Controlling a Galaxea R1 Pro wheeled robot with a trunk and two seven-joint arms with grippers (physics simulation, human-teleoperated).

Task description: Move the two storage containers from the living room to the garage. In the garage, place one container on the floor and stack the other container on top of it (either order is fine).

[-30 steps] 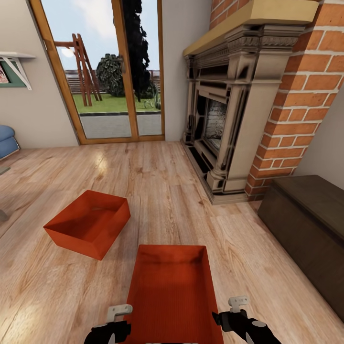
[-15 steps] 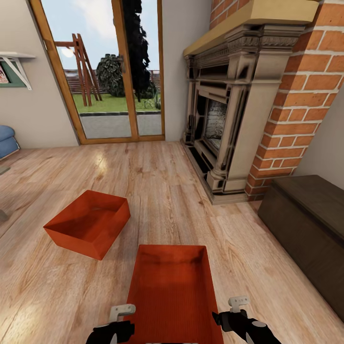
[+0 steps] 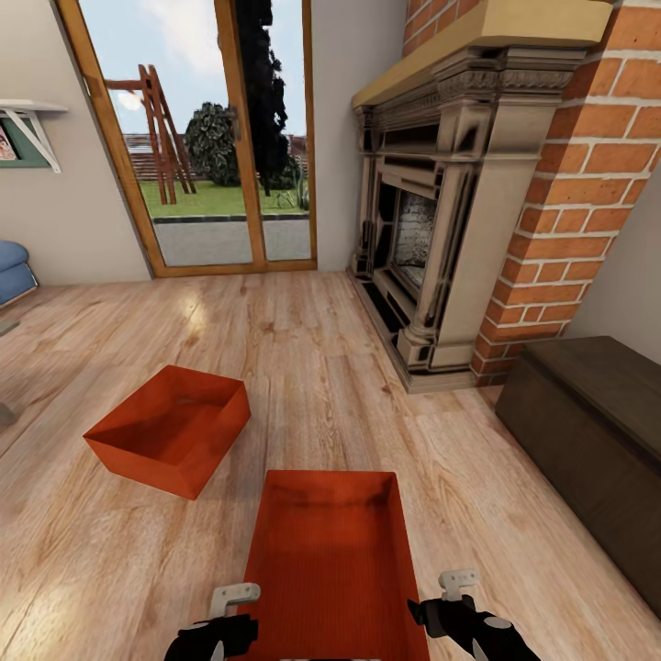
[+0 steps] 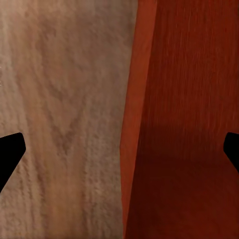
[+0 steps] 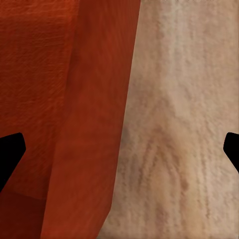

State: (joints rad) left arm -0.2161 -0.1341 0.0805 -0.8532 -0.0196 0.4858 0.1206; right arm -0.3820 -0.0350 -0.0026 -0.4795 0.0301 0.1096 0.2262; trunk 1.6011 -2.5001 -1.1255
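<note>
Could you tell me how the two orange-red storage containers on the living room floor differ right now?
The near container lies square to the robot, between the left gripper and right gripper; the far container sits turned at an angle, to the left, with no gripper beside it. Each wrist view shows open fingers straddling a near-container wall. Both are lidless, empty, and rest on the wood floor.

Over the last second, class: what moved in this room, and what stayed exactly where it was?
The left hand shifted slightly right, toward the near storage container, astride its side wall, jaws open. The right hand held its place astride the opposite wall. Both containers, including the far one, stayed put; nothing gripped yet.
</note>
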